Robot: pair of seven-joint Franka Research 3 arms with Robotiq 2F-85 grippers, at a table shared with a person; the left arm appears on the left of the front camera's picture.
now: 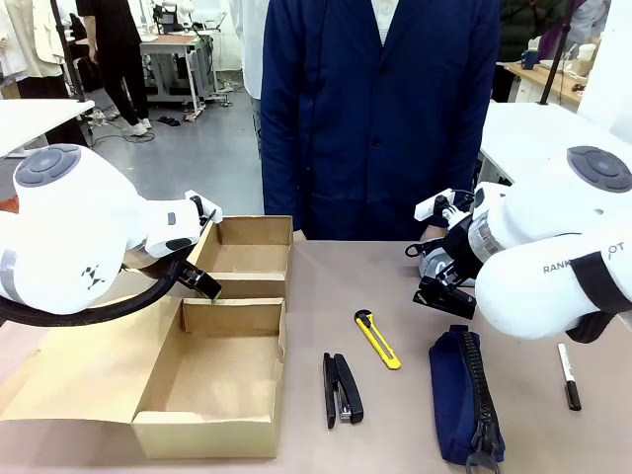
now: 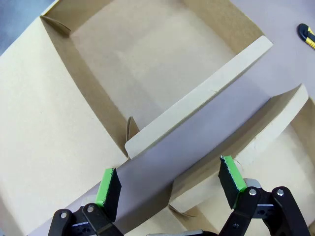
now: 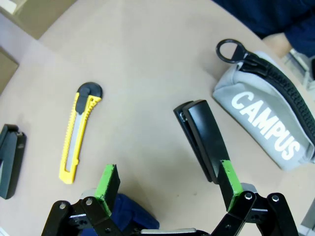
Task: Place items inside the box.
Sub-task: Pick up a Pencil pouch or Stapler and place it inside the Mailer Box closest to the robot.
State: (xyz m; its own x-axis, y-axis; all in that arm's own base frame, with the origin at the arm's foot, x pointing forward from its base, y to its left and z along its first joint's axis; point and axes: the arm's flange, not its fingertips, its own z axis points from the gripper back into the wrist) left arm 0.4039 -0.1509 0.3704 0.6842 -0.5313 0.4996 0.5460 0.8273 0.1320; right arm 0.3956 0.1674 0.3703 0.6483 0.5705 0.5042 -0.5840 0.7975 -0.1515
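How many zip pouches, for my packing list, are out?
2: a navy fabric zip pouch at the table's front edge, a grey white-lettered pouch near the person. Others may be hidden.

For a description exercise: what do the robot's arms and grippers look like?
Both arms are rounded glossy white shells with grey round joint caps. The left arm carries a small black logo and a black cable; the right arm bears dark, partly hidden lettering. The left gripper and right gripper are black, two-fingered, with green pads.
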